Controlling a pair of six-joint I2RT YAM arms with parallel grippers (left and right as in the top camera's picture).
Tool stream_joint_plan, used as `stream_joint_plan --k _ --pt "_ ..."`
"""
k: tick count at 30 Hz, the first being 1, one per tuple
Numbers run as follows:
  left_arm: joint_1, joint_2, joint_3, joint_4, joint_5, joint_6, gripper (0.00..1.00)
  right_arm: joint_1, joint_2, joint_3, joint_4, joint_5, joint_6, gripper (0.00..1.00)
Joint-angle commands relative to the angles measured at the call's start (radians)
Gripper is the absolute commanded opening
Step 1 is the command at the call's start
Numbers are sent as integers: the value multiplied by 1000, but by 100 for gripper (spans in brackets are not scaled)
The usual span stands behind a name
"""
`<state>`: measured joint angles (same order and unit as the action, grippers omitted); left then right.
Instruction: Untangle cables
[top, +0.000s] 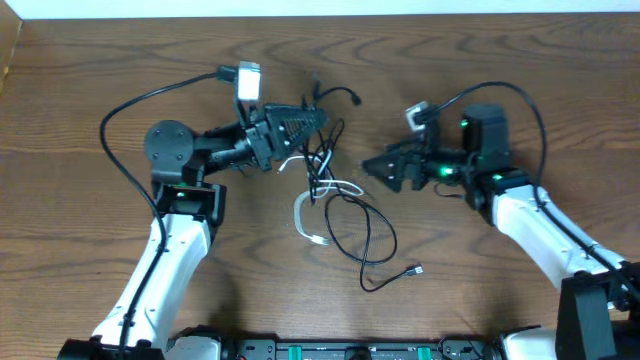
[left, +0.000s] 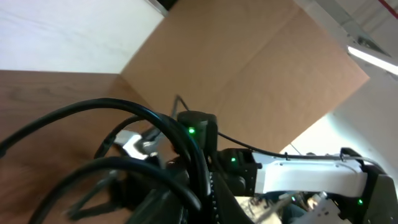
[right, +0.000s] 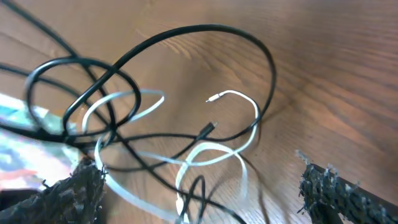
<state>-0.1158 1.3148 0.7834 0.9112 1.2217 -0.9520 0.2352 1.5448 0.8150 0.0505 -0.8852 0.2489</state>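
Two arms reach over the wooden desk (top: 260, 290), one from each side, with the cables (top: 322, 185) lying between them near the middle.

The left pincer (top: 322, 120) points toward the centre with its fingers pressed together. Several strands run together at its tip, so it appears to pinch the cables there. From that tip, black strands go up toward the far edge and others drop down into the tangle. The left wrist view is blurred and mostly filled by cardboard, the desk and the other arm, so it shows nothing of the grip.

The right pincer (top: 372, 170) faces it from the other side, spread wide and pinching nothing. It sits just beside the tangle and is not touching it. In the right wrist view its two fingertips (right: 68, 193) frame the loops from either side.

There is one white cable (top: 300, 215), which curls in a hook shape on the desk below the left pincer. The black cables (top: 392, 240) number at least two, but they cross too often to give an exact count. One of them makes a large loop toward the near edge and ends in a small plug (top: 414, 270), which lies clear of the rest. The white and black strands overlap in several places.
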Motion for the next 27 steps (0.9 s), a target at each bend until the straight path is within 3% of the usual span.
stream_joint_plan --k 1,6,11,27 --pt "-54 -8 19 7 22 96 8 49 5 1 3 163 138 99" --pt "-101 -8 19 6 24 243 8 80 5 1 14 168 302 99" --pt "-127 -7 19 6 24 328 8 117 5 1 14 145 326 99" --pt "-139 -7 19 6 24 291 8 175 5 1 44 230 303 99"
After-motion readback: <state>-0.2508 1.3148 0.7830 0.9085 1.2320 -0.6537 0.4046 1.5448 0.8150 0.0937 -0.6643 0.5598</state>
